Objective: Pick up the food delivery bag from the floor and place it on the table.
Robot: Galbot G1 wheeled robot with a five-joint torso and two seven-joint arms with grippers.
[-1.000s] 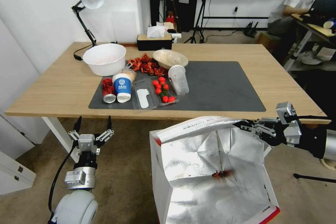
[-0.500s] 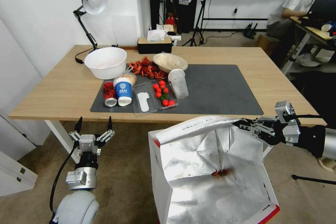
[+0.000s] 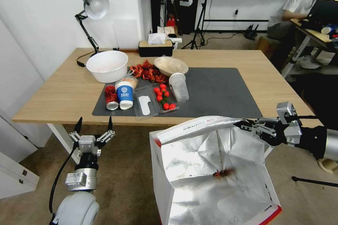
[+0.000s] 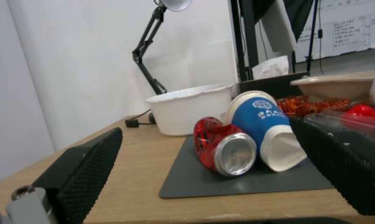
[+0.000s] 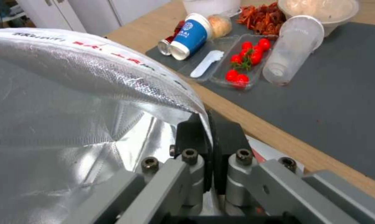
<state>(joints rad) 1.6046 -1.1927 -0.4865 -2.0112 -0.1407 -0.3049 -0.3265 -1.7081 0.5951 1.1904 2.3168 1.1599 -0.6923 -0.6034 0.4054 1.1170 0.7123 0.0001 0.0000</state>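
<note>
The food delivery bag point(image 3: 211, 172), red and white with silver foil lining, hangs open in front of the table point(image 3: 63, 91), and its bottom is cut off by the picture's lower edge. My right gripper point(image 3: 243, 124) is shut on the bag's top rim at its right corner. In the right wrist view the fingers point(image 5: 187, 133) pinch the foil edge of the bag point(image 5: 71, 93). My left gripper point(image 3: 93, 123) stands open over the floor point(image 3: 126, 182), just below the table's front edge. Its fingers point(image 4: 92, 161) point at the items on the tabletop.
On the left half of the dark grey mat point(image 3: 225, 91) stand a beige bowl point(image 3: 171, 65), red crayfish point(image 3: 148, 72), a blue cup point(image 3: 124, 95), a red can point(image 3: 111, 98), a tomato tray point(image 3: 163, 96) and a clear cup point(image 3: 179, 87), with a white bowl on the bare wood to the left. A desk lamp point(image 3: 93, 5) rises at back left.
The whole view has shifted, so the table sits lower and farther in the picture. The bag's rim now shows level with the table's front edge. Both grippers keep their states.
</note>
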